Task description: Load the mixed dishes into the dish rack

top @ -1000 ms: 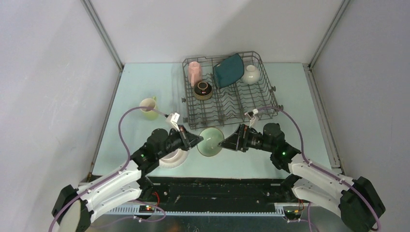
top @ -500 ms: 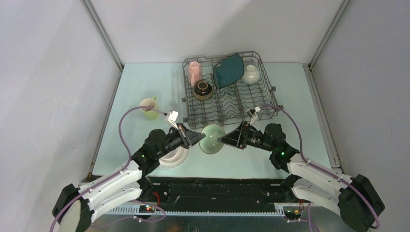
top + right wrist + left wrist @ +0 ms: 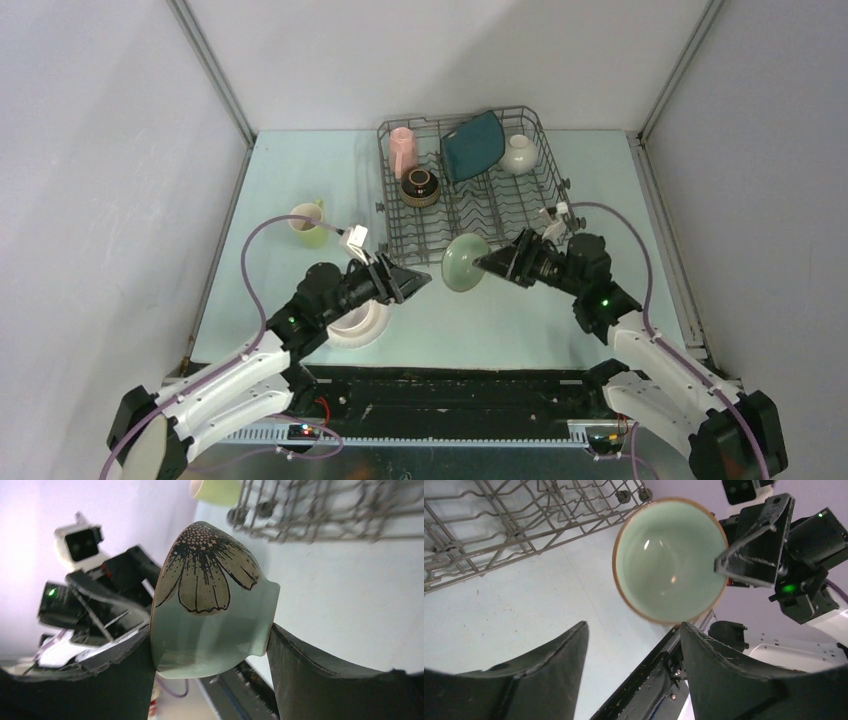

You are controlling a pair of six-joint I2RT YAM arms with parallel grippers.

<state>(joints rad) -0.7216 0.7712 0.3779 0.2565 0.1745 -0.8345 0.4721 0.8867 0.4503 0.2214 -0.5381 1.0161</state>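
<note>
Over the counter (image 3: 290,175), right fingers (image 3: 310,675) clamp the pale green bowl (image 3: 210,630) beside the dish rack (image 3: 500,215); left fingers (image 3: 549,670) gape empty.

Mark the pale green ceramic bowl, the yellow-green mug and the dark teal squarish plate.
pale green ceramic bowl (image 3: 670,575), left wrist view, inside bottom.
yellow-green mug (image 3: 309,230), top external view, body.
dark teal squarish plate (image 3: 472,146), top external view, flat face.

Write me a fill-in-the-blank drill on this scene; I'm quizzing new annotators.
The right gripper clamps a pale green ceramic bowl with a ___ painted on its outside. The left gripper stands ___ and empty. The only ceramic mug inside the dark grey wire dish rack is ___.
Missing words: flower; open; pink.
</note>
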